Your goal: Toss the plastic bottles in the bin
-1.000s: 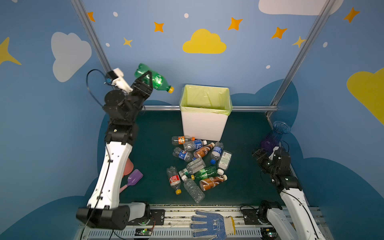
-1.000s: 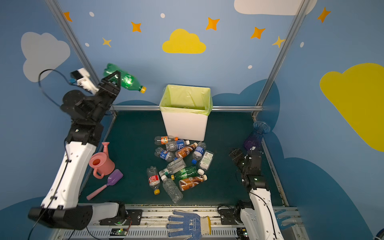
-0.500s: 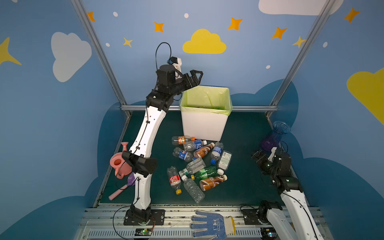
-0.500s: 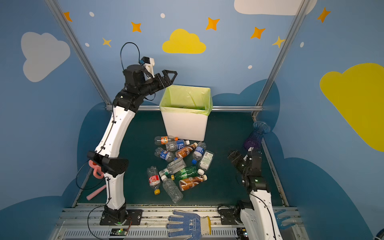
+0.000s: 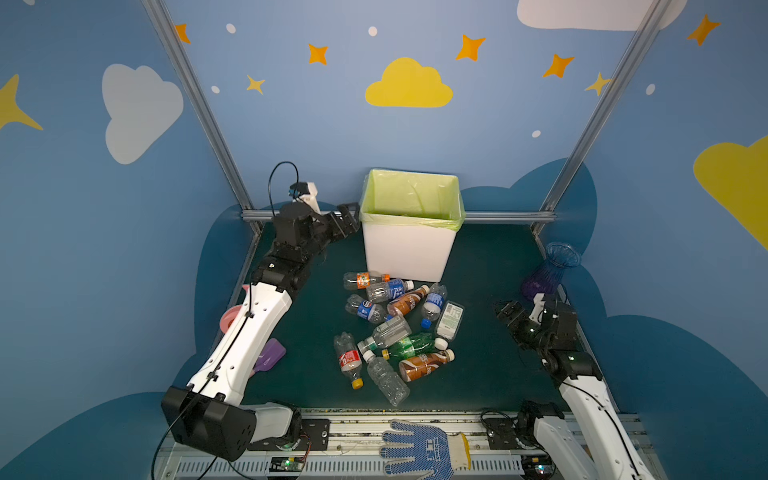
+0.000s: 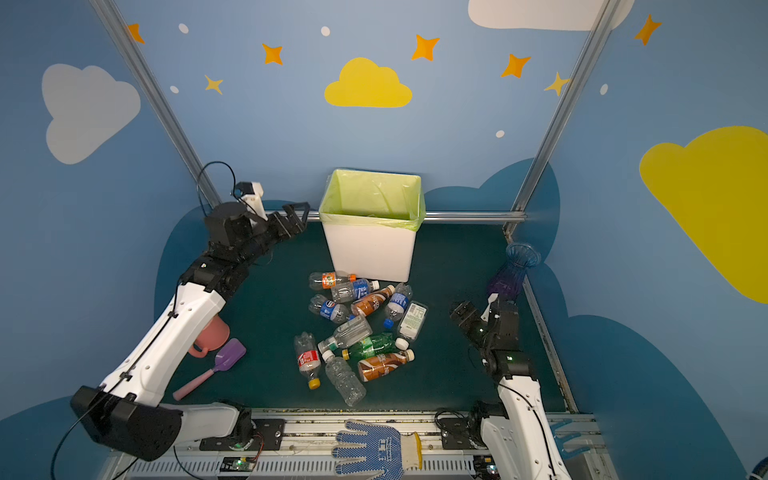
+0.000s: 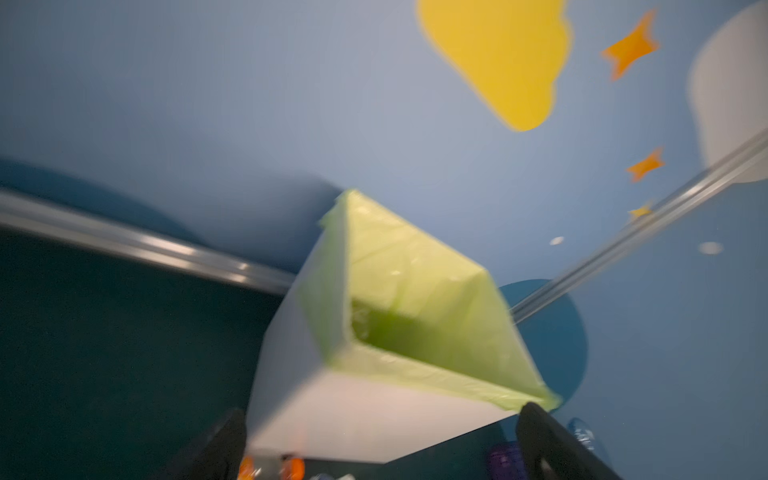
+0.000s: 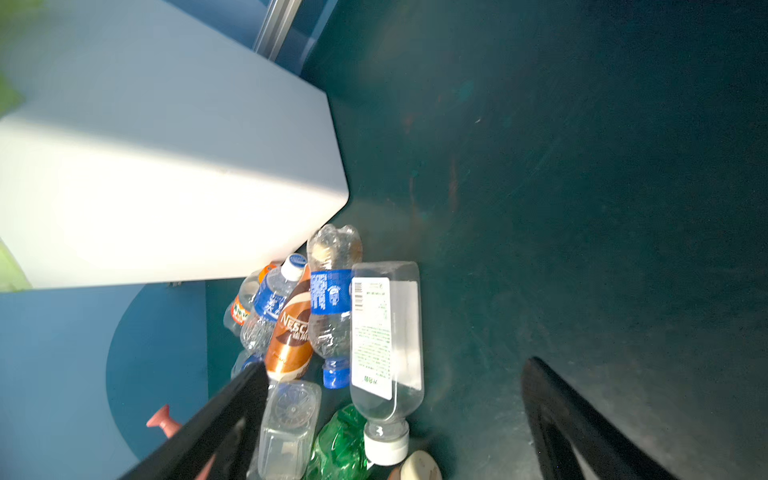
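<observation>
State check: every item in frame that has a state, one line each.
bin, upright, bag-lined, contents unclear.
plastic bottles, lying piled on the table before the bin.
left pincer, open, empty, beside the bin's rim.
right pincer, open, empty, right of the pile.
vase, upright.
watering can, partly hidden by the left arm.
scoop, lying flat.
glove, lying flat on the front rail.

A tall white rectangular plastic bin (image 5: 405,253), lined with a yellow-green bag, stands upright at the back of the dark green table (image 5: 490,357), about a dozen small clear, green and brown plastic bottles (image 5: 390,330) lying jumbled just before it.
</observation>
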Motion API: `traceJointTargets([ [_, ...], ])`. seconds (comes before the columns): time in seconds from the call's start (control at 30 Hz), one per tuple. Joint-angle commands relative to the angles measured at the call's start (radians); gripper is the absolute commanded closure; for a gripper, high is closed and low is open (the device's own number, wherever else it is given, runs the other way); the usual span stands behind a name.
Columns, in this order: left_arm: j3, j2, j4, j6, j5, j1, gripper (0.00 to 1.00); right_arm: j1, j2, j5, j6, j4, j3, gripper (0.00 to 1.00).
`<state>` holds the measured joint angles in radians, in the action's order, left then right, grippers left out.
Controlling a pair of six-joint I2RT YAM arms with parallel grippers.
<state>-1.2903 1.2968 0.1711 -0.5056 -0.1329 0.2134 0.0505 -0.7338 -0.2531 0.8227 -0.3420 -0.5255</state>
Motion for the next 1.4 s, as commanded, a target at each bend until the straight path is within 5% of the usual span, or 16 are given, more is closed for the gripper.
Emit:
traceJointTargets([
  [0.0,0.161,-0.102,0.004,-0.054,0.022,-0.087,0.00,0.122,-0.046,0.052,-0.017,0.053,-0.072,0.07],
  [0.2,0.436,-0.244,0.125,-0.091,0.020,-0.179,0.00,0.450,-0.256,0.240,-0.028,0.089,-0.229,0.07],
  [0.3,0.540,-0.312,0.202,-0.147,-0.064,-0.171,0.00,0.537,-0.378,0.282,-0.051,0.080,-0.308,0.07],
  [0.47,0.681,-0.504,0.301,-0.241,-0.056,-0.075,0.01,0.539,-0.448,0.258,-0.033,0.111,-0.316,0.06],
  [0.8,0.832,-0.666,0.449,-0.375,-0.135,0.046,0.05,0.480,-0.323,0.342,-0.011,0.081,-0.211,0.04],
  [1.37,0.878,-0.389,0.227,-0.326,-0.217,0.128,0.16,0.440,-0.272,0.351,0.013,0.067,-0.170,0.05],
])
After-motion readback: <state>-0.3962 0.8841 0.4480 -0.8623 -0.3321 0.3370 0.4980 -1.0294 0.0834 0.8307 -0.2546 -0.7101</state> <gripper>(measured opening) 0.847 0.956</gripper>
